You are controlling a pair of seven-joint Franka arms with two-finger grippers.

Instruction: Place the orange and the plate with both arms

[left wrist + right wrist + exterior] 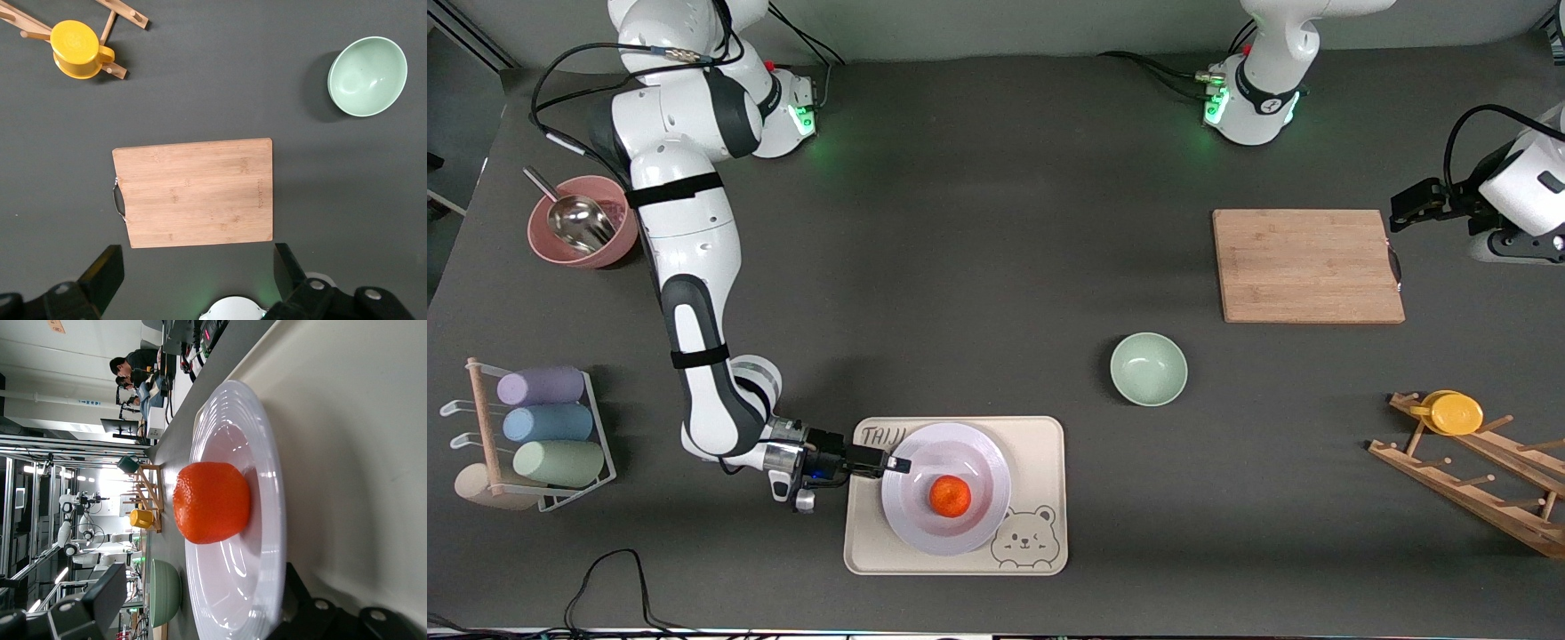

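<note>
R gripper (898, 464): jaws wide, low at the plate's rim on the side toward the right arm's end of the bench. In the right wrist view one finger (100, 600) stands clear above the plate and the other sits under the rim, so the rim lies between them; can't tell if either touches. Nothing lifted.

L gripper (197, 277): jaws wide, holding nothing, up over the wooden cutting board (1307, 265) near the left arm's end of the bench; arm waits.

Orange (950, 496): small, round, bright, bumpy skin, sits in the well of the plate (983, 458). Plate is white, glossy, broad ringed rim, resting on the cream tray (1049, 444) w/ bear drawing, by the bench edge nearest the front camera.

Bench: dark grey matte. Pale green bowl (1148, 368) sits about mid-bench, betw. tray and board. Pink bowl (551, 242) w/ metal scoop at the right arm's end; rack of pastel cups (547, 422) toward the near corner there. Yellow cup (1454, 412) on wooden peg rack (1494, 484) at the left arm's end. Right wrist view shows a lab room, people seated at desks.
</note>
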